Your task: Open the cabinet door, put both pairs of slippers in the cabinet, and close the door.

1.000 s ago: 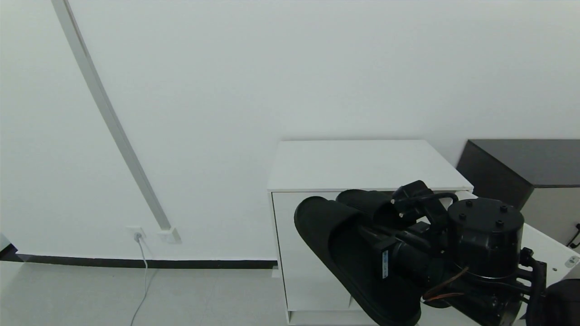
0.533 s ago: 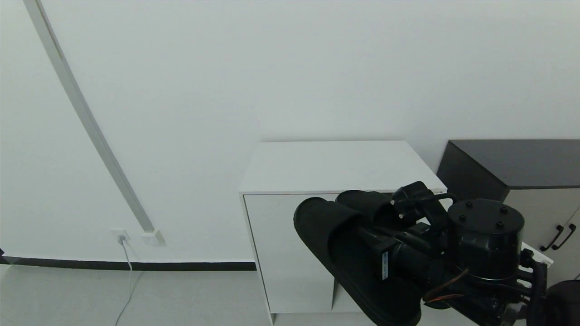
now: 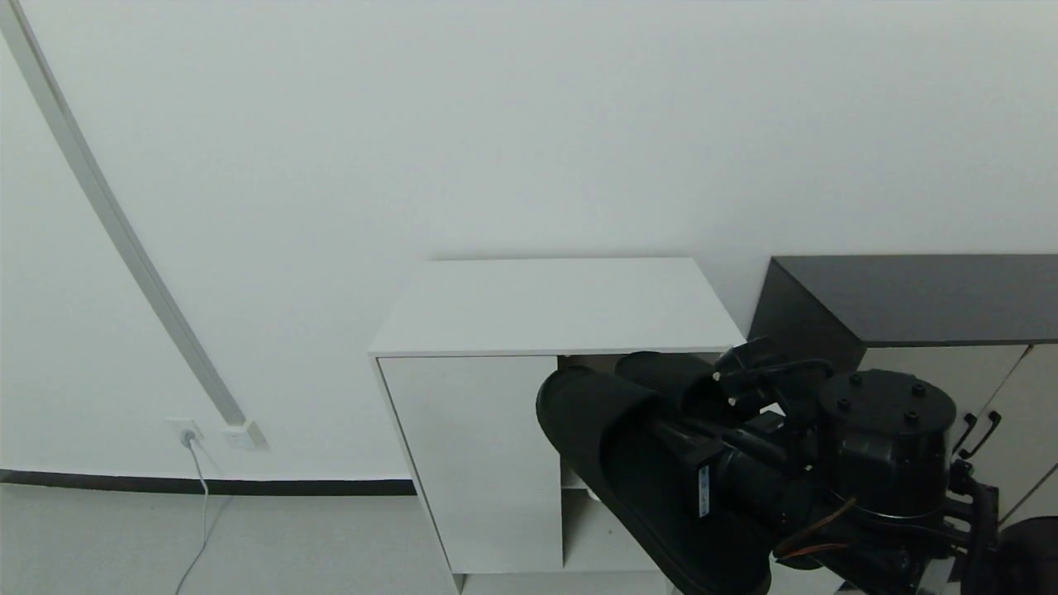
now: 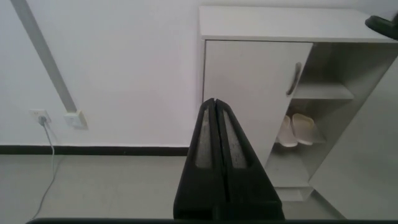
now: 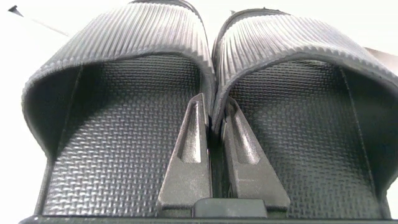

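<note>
My right gripper (image 5: 213,134) is shut on a pair of black slippers (image 3: 628,446), pinching their two inner edges together. It holds them raised in front of the white cabinet (image 3: 545,306). The cabinet's left door (image 4: 255,93) is shut, with a handle (image 4: 292,78) at its edge. Its right compartment (image 4: 336,112) stands open, showing shelves. On a lower shelf lies a pair of pale slippers (image 4: 297,129). My left gripper (image 4: 216,143) is shut on nothing, low and some way back from the cabinet, pointing toward its shut door.
A dark-topped cabinet (image 3: 909,297) with black handles (image 3: 975,430) stands against the white cabinet's right side. On the wall to the left are a slanted conduit (image 3: 107,215) and a socket with a hanging cable (image 3: 188,434). Grey floor lies open left of the cabinet.
The head camera has swung right, so the cabinet sits further left in the picture and its open compartment now shows. My right gripper keeps its hold on the black slippers.
</note>
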Robot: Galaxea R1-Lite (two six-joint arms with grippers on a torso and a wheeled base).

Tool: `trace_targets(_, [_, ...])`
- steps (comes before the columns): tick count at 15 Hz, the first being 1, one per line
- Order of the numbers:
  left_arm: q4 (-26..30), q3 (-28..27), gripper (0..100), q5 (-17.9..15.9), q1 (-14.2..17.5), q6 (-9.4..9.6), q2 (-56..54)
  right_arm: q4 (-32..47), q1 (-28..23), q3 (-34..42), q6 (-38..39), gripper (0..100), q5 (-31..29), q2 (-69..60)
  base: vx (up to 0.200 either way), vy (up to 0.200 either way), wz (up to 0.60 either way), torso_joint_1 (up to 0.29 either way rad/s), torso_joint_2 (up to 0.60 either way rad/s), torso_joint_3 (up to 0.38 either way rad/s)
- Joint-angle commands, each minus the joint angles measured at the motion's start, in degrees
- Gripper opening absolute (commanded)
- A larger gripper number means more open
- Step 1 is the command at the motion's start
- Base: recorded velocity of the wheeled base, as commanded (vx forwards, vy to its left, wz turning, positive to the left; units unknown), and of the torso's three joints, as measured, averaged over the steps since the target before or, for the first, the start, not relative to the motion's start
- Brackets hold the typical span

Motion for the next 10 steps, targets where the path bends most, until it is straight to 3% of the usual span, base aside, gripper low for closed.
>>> trace_targets(1, [0.1,0.0,0,0.0,0.0,-0.01,0.1,-0.2,0.1,0.1,0.0,0,0.0,0.1,0.000,0.000,0.00,0.000,0.00,0.000])
trace_targets(10, [0.1,0.0,0,0.0,0.0,-0.01,0.1,-2.5,0.6,1.4,-0.5,0,-0.2,0.7,0.000,0.000,0.00,0.000,0.00,0.000])
